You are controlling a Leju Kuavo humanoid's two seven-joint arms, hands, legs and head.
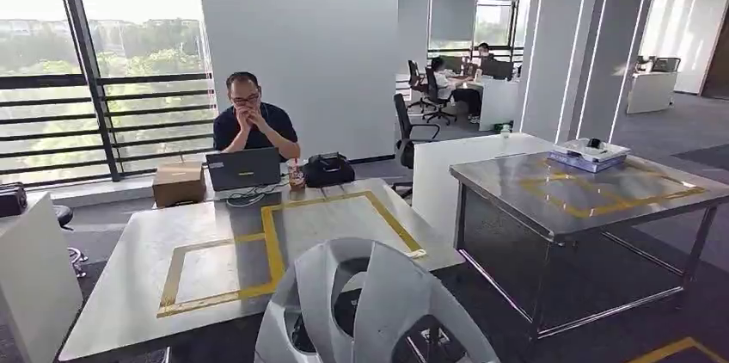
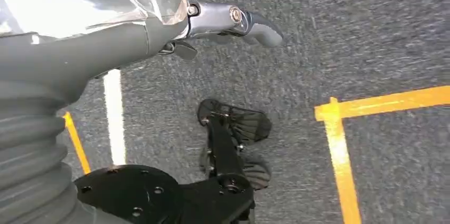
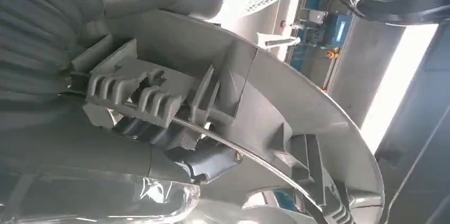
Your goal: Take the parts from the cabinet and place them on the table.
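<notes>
My left hand (image 2: 233, 22) hangs over the carpet, fingers loosely extended, holding nothing. Ahead I see the near table (image 1: 129, 286) with yellow tape; a person (image 1: 254, 122) sits behind a laptop (image 1: 243, 168) at its far edge. My right hand (image 3: 175, 149) grips the grey curved part (image 1: 370, 311), raised before that table's near edge.

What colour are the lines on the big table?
Yellow tape lines on the silvery table, best seen in the head view.
</notes>
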